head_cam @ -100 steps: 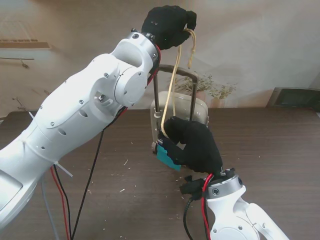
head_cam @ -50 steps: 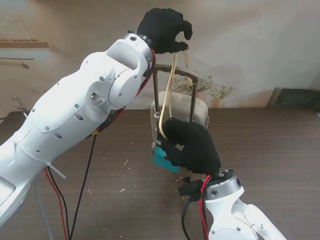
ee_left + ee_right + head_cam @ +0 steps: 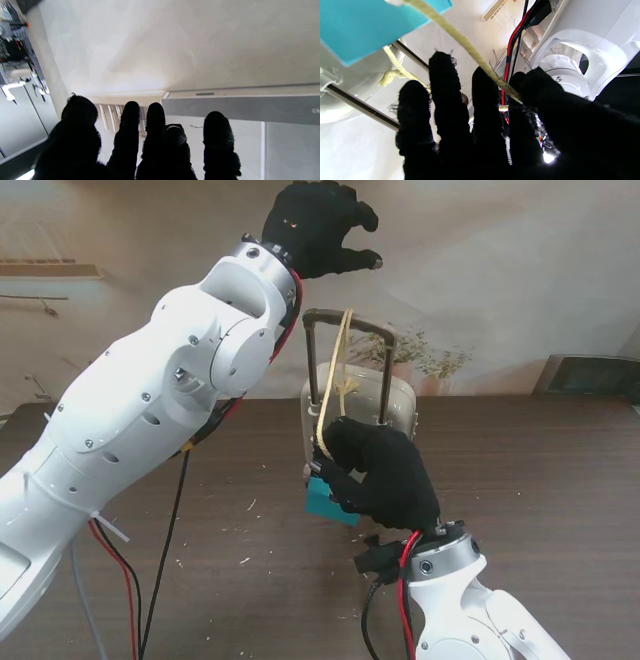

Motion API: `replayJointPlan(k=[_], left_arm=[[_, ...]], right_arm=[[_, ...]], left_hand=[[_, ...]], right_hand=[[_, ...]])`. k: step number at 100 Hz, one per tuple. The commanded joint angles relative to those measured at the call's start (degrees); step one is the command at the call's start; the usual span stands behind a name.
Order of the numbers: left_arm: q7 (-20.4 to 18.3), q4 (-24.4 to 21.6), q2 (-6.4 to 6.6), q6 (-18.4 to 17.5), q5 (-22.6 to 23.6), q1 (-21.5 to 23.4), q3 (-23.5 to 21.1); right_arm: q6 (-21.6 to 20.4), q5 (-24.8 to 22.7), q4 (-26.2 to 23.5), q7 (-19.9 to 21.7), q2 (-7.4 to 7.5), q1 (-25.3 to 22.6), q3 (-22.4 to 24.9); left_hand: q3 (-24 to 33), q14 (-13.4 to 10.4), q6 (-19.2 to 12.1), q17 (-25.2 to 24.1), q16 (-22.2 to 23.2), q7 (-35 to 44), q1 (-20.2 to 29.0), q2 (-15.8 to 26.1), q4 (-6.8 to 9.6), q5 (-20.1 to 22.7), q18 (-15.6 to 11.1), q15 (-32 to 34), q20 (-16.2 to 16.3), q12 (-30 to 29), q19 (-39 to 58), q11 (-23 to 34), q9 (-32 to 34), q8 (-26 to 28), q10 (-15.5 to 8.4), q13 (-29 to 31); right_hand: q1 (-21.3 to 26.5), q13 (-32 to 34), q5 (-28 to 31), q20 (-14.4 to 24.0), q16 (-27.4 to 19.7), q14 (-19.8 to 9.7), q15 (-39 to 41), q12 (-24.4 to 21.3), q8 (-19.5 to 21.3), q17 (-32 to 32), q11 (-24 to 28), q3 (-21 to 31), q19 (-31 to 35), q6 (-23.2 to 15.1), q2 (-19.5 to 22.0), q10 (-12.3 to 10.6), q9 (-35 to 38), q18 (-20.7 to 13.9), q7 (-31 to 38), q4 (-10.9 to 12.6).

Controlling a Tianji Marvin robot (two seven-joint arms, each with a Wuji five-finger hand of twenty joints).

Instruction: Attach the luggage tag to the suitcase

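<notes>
Your right hand [image 3: 385,475] is clamped on the yellow cord [image 3: 335,385], thumb and fingers pinching it in the wrist view, with the teal luggage tag [image 3: 328,502] hanging at its near-left edge. From the pinch the cord runs up and drapes over the top bar of the suitcase's telescopic handle [image 3: 350,320]; a knotted stretch sits beside one handle rod in the right wrist view [image 3: 392,72]. The small beige suitcase [image 3: 400,405] stands upright on the table, just beyond the right hand.

Your left hand [image 3: 315,225] is raised above the handle, fingers spread, holding nothing, clear of the cord. Its wrist camera sees pale wall, a grey ledge [image 3: 240,107], and equipment and cables at the left.

Surface is a dark brown wood-grain table [image 3: 540,470] with pale specks scattered nearer to me on the left. Behind it a beige wall, some dried sprigs [image 3: 440,360] beside the suitcase, a dark box [image 3: 590,375] at the far right
</notes>
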Motion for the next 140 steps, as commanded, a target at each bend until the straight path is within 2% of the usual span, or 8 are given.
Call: replayJointPlan(k=[1, 21, 30, 52, 67, 80, 112, 140], left_arm=[[-0.1, -2.9, 0.11, 1.0, 0.8, 1.5, -1.8], [1.8, -12.6, 1.33, 1.1, 1.8, 12.3, -11.0], [2.2, -17.2, 1.9, 0.4, 1.1, 18.1, -15.6], [3.9, -26.9, 2.48, -1.0, -5.0, 33.6, -24.0], [5.7, -30.9, 2.69, -2.2, -5.0, 43.1, -27.3], [7.5, -33.0, 2.71, -2.7, -5.3, 51.1, -28.8], [16.7, -32.7, 1.78, -4.2, -6.9, 65.6, -28.3], [23.5, -30.3, 0.32, -3.8, -13.0, 70.3, -26.5]], right_arm=[[0.4, 0.1, -0.1, 0.6, 0.01, 0.0, 0.0], [1.6, 0.6, 0.1, 0.1, -0.25, 0.8, -0.2], [2.2, 1.3, 0.2, 0.6, -0.28, 1.4, -0.2], [3.6, 2.2, 0.5, 1.1, -0.47, 3.2, -1.0], [4.6, 3.3, 0.8, 1.8, -0.58, 4.6, -1.5], [4.9, 4.1, 0.8, 2.0, -0.71, 5.2, -2.1], [5.5, 4.9, 0.7, 2.0, -0.89, 5.9, -2.2], [5.5, 4.7, 0.7, 1.2, -1.02, 5.9, -2.2]], left_hand=[[-1.3, -14.0, 3.8, 0.4, 0.7, 0.7, 0.0, 3.3, 0.3, -1.9, -2.2, 0.7, 0.0, -0.6, 0.2, 0.9, 1.0, 0.4, 5.5, -5.1], [0.0, -12.8, 2.8, 2.3, -0.5, 7.0, 2.8, 2.3, 1.25, 0.0, -1.0, 1.5, 0.3, -0.7, 1.5, 2.3, 4.3, 4.0, 5.3, -2.1], [0.9, -15.4, 2.1, 4.0, 0.7, 10.0, 3.6, 1.0, 1.39, 1.2, -1.2, 3.8, 0.5, 0.0, 3.1, 3.8, 6.1, 5.9, 5.2, -0.9], [2.1, -18.3, -2.0, 7.1, 3.1, 25.9, 6.4, -3.3, 0.84, 0.0, -0.7, 6.0, 0.3, 1.8, 5.8, 7.5, 9.4, 14.1, 4.9, 1.9], [1.4, -18.6, -4.6, 9.3, 2.8, 34.9, 7.2, -3.4, 1.11, 0.6, -0.4, 7.1, 0.3, 2.2, 7.7, 9.0, 11.8, 17.0, 4.8, 3.8], [1.4, -18.1, -5.0, 9.7, 2.6, 37.6, 7.9, -3.2, 1.48, 1.6, 0.5, 7.7, -0.1, 2.2, 8.4, 9.5, 12.8, 15.8, 5.3, 4.5], [1.8, -13.9, -2.6, 6.7, 2.4, 28.8, 10.6, -3.4, 1.75, 1.9, 2.2, 6.4, -0.3, 0.8, 5.7, 6.5, 10.9, 8.0, 6.6, 3.3], [2.9, -12.5, -2.5, 5.9, 2.5, 25.5, 13.0, -4.3, 1.37, 2.1, 3.7, 6.3, 0.1, 0.7, 4.6, 6.8, 10.6, 6.2, 7.3, 3.4]], right_hand=[[0.9, 1.8, 2.2, 0.5, -0.1, -0.3, 0.4, 0.5, 1.0, 0.3, 1.1, -0.5, 1.3, -0.3, 1.8, 0.0, 1.3, 0.6, 3.3, -0.8], [1.0, 1.7, 2.2, 0.5, -0.1, -0.3, 0.3, 0.5, 0.9, 0.3, 1.0, -0.6, 1.3, -0.3, 1.8, 0.1, 1.1, 0.6, 3.2, -0.8], [1.1, 1.5, 2.1, 0.4, -0.1, -0.2, 0.1, 0.5, 0.9, 0.1, 1.0, -0.7, 1.1, -0.3, 2.0, 0.1, 1.1, 0.4, 3.2, -0.7], [1.2, 1.4, 2.0, 0.4, -0.1, -0.3, 0.1, 0.5, 0.9, 0.0, 0.9, -1.1, 1.0, -0.4, 2.2, 0.1, 0.9, 0.3, 3.0, -0.7], [1.2, 1.3, 2.0, 0.4, -0.1, -0.2, 0.1, 0.6, 1.0, 0.0, 0.8, -1.2, 1.0, -0.5, 2.2, 0.1, 0.9, 0.3, 3.0, -0.7], [1.3, 1.3, 1.9, 0.4, -0.1, -0.2, 0.1, 0.6, 1.0, -0.1, 0.8, -1.3, 1.0, -0.4, 2.3, 0.1, 0.9, 0.3, 2.9, -0.6], [1.4, 1.3, 1.8, 0.4, -0.1, -0.3, 0.0, 0.6, 1.0, -0.1, 0.8, -1.6, 1.0, -0.7, 2.4, 0.1, 0.8, 0.3, 2.7, -0.6], [1.5, 1.3, 1.8, 0.4, 0.0, -0.3, 0.1, 0.7, 0.9, -0.1, 0.8, -1.8, 1.0, -1.0, 2.5, 0.1, 0.8, 0.3, 2.6, -0.5]])
